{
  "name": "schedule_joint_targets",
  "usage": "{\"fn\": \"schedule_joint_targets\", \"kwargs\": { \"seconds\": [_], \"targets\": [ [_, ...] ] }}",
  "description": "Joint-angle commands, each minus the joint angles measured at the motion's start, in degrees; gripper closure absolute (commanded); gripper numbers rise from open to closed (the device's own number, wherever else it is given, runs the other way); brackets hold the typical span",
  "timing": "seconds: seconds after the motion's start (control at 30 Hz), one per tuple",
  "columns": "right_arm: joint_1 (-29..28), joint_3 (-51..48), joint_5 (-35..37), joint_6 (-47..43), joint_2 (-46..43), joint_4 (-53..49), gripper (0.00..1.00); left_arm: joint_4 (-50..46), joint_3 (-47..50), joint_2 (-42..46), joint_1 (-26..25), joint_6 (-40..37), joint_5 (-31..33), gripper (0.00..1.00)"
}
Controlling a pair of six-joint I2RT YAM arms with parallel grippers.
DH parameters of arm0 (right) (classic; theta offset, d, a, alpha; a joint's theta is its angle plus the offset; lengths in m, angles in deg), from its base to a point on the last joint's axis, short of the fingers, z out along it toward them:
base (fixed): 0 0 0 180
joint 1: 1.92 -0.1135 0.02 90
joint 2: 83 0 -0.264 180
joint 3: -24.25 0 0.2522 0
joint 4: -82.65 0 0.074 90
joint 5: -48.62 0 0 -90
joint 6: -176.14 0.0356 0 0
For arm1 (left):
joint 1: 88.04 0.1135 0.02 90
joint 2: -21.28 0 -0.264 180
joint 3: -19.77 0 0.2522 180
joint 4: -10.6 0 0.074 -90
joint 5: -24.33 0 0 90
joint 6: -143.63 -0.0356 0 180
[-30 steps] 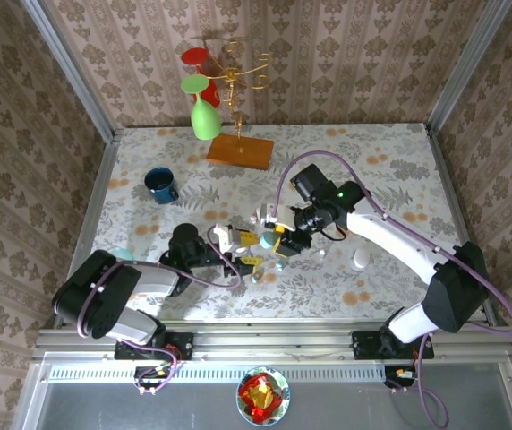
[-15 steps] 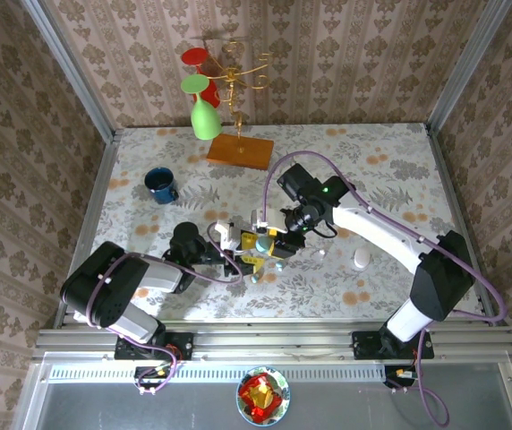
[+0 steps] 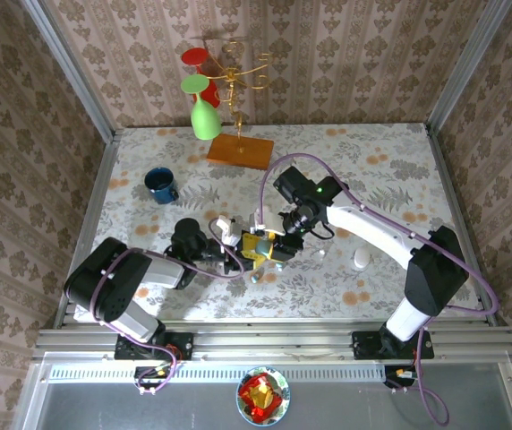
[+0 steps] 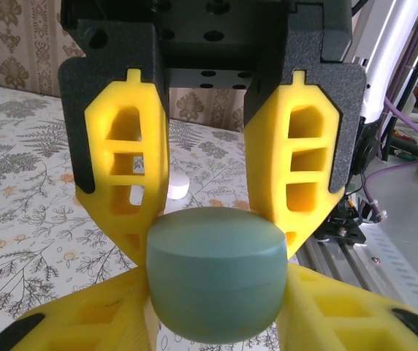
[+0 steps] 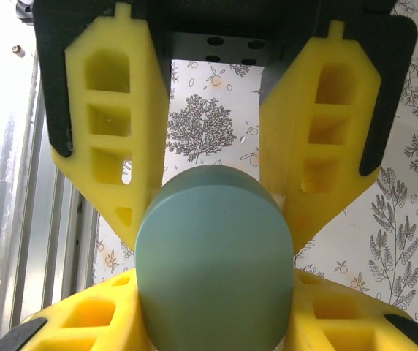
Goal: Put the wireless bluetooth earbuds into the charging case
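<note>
Top external view, biggest things first: take the floral table (image 3: 390,170) and, toward its far left, the blue mug (image 3: 160,184) as marker for everything else. Follow the right arm (image 3: 377,233) in from far right of the mug and the left arm (image 3: 153,271) in from nearer the bases than the mug; find both meeting right of the mug, a little nearer the bases. Turn to the wrist views for the claws. Read the right gripper (image 5: 215,234) as narrow and clamped on the teal charging case (image 5: 215,263), yellow fingers pressed to both flanks. Read the left gripper (image 4: 216,247) likewise as narrow, fingertips touching the same case from the opposite end, so held by both at once, seemingly off the table. Note the case's seam running level across the left wrist view, finger to finger. Judge the lid shut, hence nothing insertable yet. Lastly, pick out a tiny pale teal piece, probably an earbud (image 3: 255,279), on the table just bases-side of the joined claws, about equally near to either, too small for its long axis to be told. Expect the coming move to hinge on that: case above, bud below and nearer the bases, one claw needing to let go.
</note>
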Motion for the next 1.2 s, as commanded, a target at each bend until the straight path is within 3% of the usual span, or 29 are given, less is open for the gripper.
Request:
{"fn": "schedule_joint_targets", "kwargs": {
  "seconds": [0.0,0.13,0.3,0.5,0.6,0.73,0.83,1.17],
  "targets": [
    [-0.46,2.13,-0.29,-0.69,0.96,-0.92,0.65,2.34,-1.50,-0.17,-0.03,1.23,-2.63,0.59],
    [-0.46,2.25,-0.37,-0.41,1.04,-0.40,0.65,2.30,-1.55,-0.25,-0.03,1.28,-2.76,0.53],
    [-0.55,2.25,-0.51,-0.20,1.30,-0.20,0.65,2.34,-1.73,-0.48,0.05,1.48,-2.94,0.56],
    [-0.55,1.90,-0.15,0.19,1.34,0.57,0.64,2.34,-1.63,-0.90,0.21,1.23,-3.11,0.72],
    [-0.45,1.04,0.66,0.56,0.87,1.97,0.57,2.36,-1.45,-0.77,0.31,0.76,-2.87,0.72],
    [0.45,-1.12,1.61,2.05,-0.91,5.00,0.35,2.34,-0.93,-0.50,0.75,-0.54,-2.60,0.72],
    [1.50,-3.09,3.03,4.18,-2.50,7.70,0.26,2.43,-0.39,-0.09,1.11,-1.66,-1.86,0.72],
    [4.16,-7.32,3.02,9.48,-7.50,12.56,0.24,2.47,0.68,0.63,1.29,-4.35,-0.43,0.72]
  ]
}}
